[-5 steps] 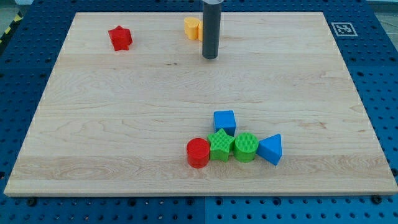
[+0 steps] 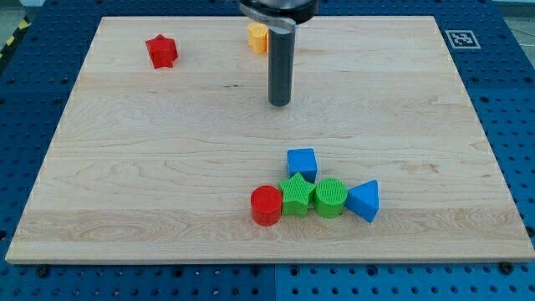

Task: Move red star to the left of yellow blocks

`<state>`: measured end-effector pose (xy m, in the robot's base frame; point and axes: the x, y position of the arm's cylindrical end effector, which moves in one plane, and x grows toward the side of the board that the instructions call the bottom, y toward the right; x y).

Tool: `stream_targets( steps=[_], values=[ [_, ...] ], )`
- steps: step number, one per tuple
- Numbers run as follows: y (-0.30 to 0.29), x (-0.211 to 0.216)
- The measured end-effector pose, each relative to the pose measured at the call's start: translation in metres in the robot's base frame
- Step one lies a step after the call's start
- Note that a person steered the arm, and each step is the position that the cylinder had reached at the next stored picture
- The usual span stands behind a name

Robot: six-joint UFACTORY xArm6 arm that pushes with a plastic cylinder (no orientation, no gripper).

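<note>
The red star [image 2: 161,51] lies near the board's top left. A yellow block [image 2: 257,37] sits at the top centre, partly hidden behind my rod; its shape is unclear. My tip [image 2: 279,104] rests on the board below and slightly right of the yellow block, well right of the red star and touching neither.
A cluster lies at the lower centre: a blue cube [image 2: 302,163], a red cylinder [image 2: 267,205], a green star [image 2: 296,195], a green cylinder [image 2: 331,198] and a blue triangle [image 2: 364,201]. The wooden board [image 2: 125,167] ends on a blue pegboard. A marker tag [image 2: 461,38] sits at the top right.
My tip has slid towards the view's bottom, away from the yellow block. No block has moved.
</note>
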<state>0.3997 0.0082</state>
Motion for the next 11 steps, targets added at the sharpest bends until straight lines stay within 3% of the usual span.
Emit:
stream_targets(
  steps=[2, 7, 11],
  values=[
    [-0.050, 0.026],
    [-0.141, 0.030],
    [-0.168, -0.011]
  ],
)
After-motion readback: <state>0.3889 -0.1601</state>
